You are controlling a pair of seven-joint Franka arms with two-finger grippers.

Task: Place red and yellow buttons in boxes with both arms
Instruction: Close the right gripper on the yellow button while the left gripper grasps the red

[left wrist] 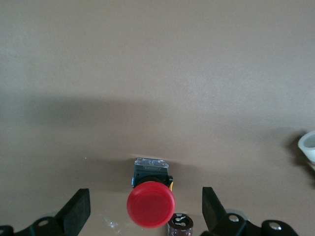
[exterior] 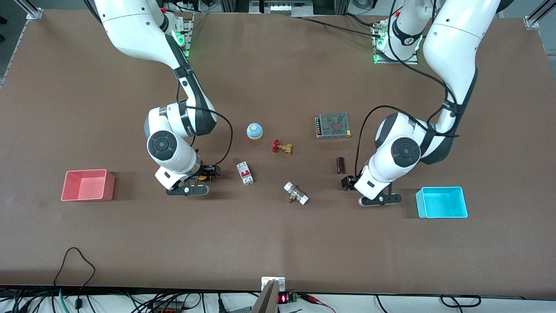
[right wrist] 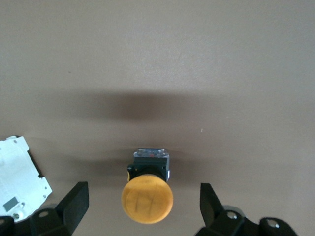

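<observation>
- Red button [left wrist: 151, 204] sits on the brown table [exterior: 278, 243], its round cap tipped toward the left wrist camera, black base on the tabletop.
- Left gripper [left wrist: 146, 211] hangs low over it, fingers [left wrist: 78, 209] spread wide with the cap midway between them, neither touching.
- Small dark cylinder [exterior: 341, 165] lies just beside this button; in the left wrist view its end shows right next to the cap.
- Yellow button [right wrist: 147, 199] rests the same way near the right arm's side, cap apart from both fingers [right wrist: 209, 201] of the open right gripper [right wrist: 142, 209], which hovers low over it.
- White circuit breaker [exterior: 245, 173] lies close beside the yellow button, toward the table's middle.
- Pink box [exterior: 88, 185] stands toward the right arm's end, bare tabletop between it and the right gripper [exterior: 200, 176].
- Cyan box [exterior: 442, 202] stands toward the left arm's end, near the left gripper [exterior: 354, 182] and slightly nearer the front camera.
- Both boxes stand clear of the table's edges.
- Between the arms: a white-ended fitting [exterior: 296, 193], a brass valve with a red handwheel [exterior: 281, 147], a blue dome [exterior: 255, 131] and a grey mesh-topped box [exterior: 333, 125], the last three farther from the front camera than the buttons.
- Wide bare tabletop runs along the edge nearest the front camera.
</observation>
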